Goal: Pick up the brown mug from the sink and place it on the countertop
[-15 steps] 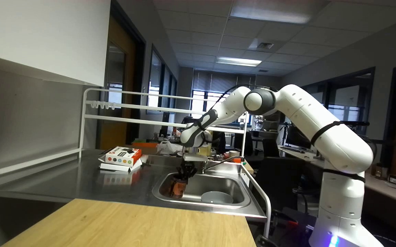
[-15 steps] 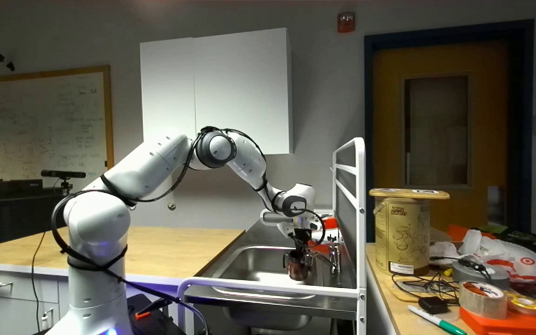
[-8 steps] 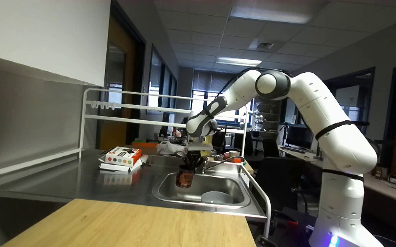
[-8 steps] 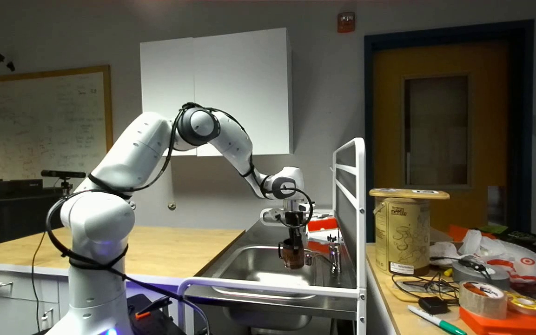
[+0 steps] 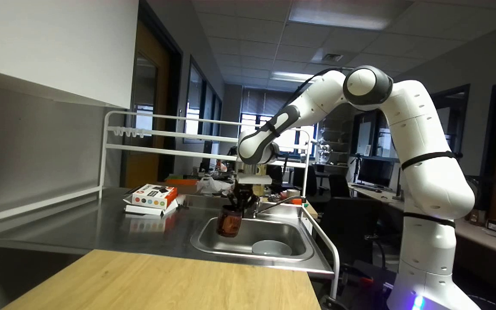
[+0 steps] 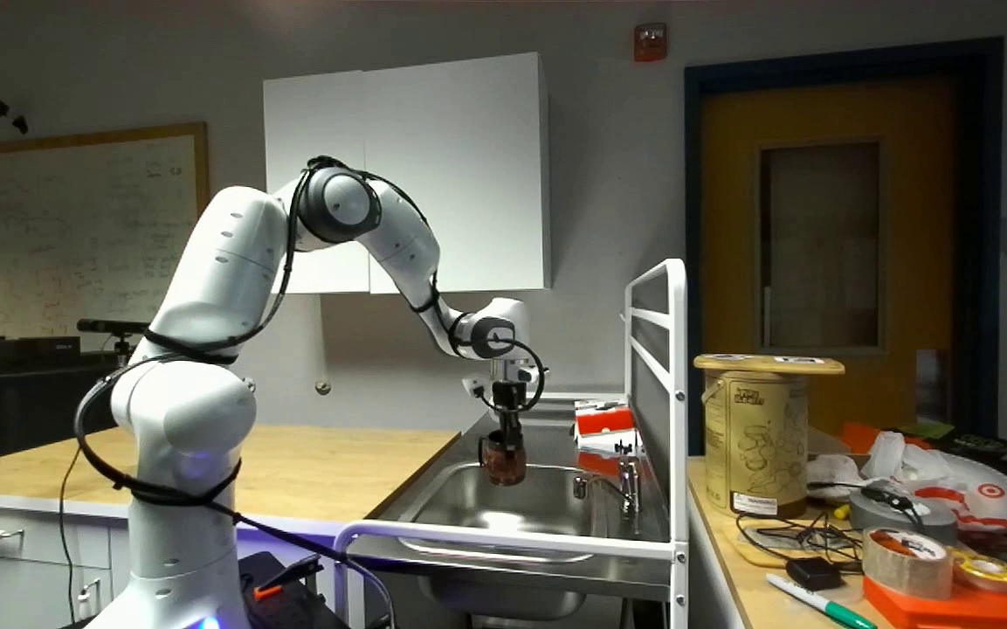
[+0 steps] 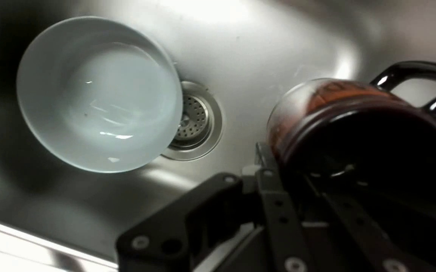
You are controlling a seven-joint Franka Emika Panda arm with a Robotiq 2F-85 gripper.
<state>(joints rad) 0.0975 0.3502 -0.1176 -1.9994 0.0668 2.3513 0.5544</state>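
gripper (image 7: 288, 167): clamped on the wall of the brown mug (image 7: 335, 96), one finger outside, one inside its mouth
brown mug: slightly tilted, held up over the sink (image 7: 248, 49), black handle (image 7: 416, 67) clear of the fingers
pale bowl (image 7: 100, 94): in the sink, partly hiding the drain (image 7: 194, 121)
tap (image 6: 630, 487): beside the sink
box (image 5: 155, 197): on the steel counter (image 5: 75, 228), well apart from the brown mug

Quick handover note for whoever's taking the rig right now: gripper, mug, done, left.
Gripper: clamped on the wall of the brown mug.
Mug: held slightly tilted over the sink, apparently clear of its floor.
Also in the sink: a pale bowl.
Done: grasp, lift.
Left: set mug on the steel countertop or wooden countertop (task doesn't specify), release.
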